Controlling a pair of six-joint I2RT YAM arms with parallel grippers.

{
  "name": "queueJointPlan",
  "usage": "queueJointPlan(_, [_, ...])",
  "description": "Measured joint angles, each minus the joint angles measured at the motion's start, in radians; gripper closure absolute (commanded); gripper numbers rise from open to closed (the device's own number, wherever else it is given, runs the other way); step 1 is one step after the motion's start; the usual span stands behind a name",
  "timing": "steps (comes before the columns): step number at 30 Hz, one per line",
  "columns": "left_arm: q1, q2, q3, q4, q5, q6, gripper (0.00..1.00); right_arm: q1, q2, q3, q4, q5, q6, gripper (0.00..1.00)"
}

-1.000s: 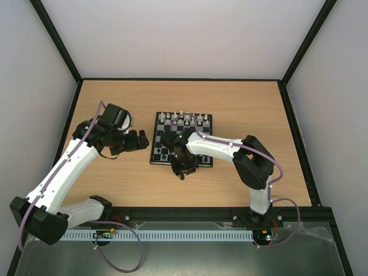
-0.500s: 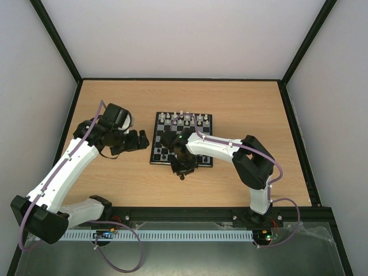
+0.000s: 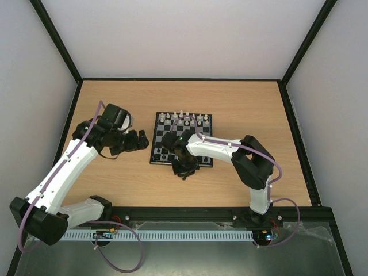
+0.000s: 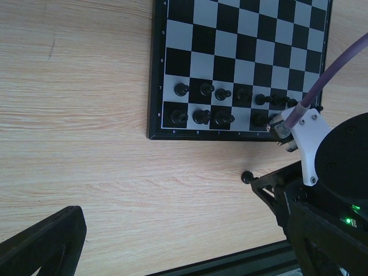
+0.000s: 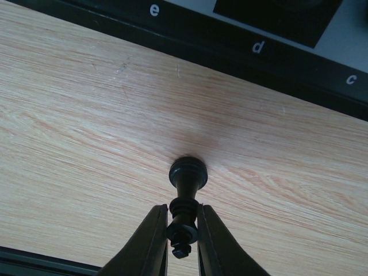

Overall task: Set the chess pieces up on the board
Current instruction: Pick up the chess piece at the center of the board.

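Grip check: my right pincer (image 5: 183,211) is squeezed nearly closed on the head of a tiny black round-based chess piece (image 5: 188,172), standing just off the 6 o'clock edge of the black-and-grey checked chessboard (image 4: 241,34). Held that high, it could swivel and drop.

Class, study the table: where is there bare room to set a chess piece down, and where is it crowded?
Free: the board's middle rows, between white pieces far and black pieces near; the table right of the board, up to the frame. Crowded: the board's near edge, where the right gripper's jaws pinch a loose black piece.
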Motion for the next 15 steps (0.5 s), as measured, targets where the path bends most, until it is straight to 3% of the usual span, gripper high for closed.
queueJointPlan(7, [0.0, -0.012, 0.0, -0.005, -0.001, -0.003, 0.01, 0.0, 0.003, 0.037, -0.018, 0.006, -0.006, 0.89])
queueJointPlan(15, [0.0, -0.015, 0.0, -0.022, -0.004, -0.008, 0.01, 0.0, 0.092, 0.291, -0.088, 0.043, -0.039, 0.89])
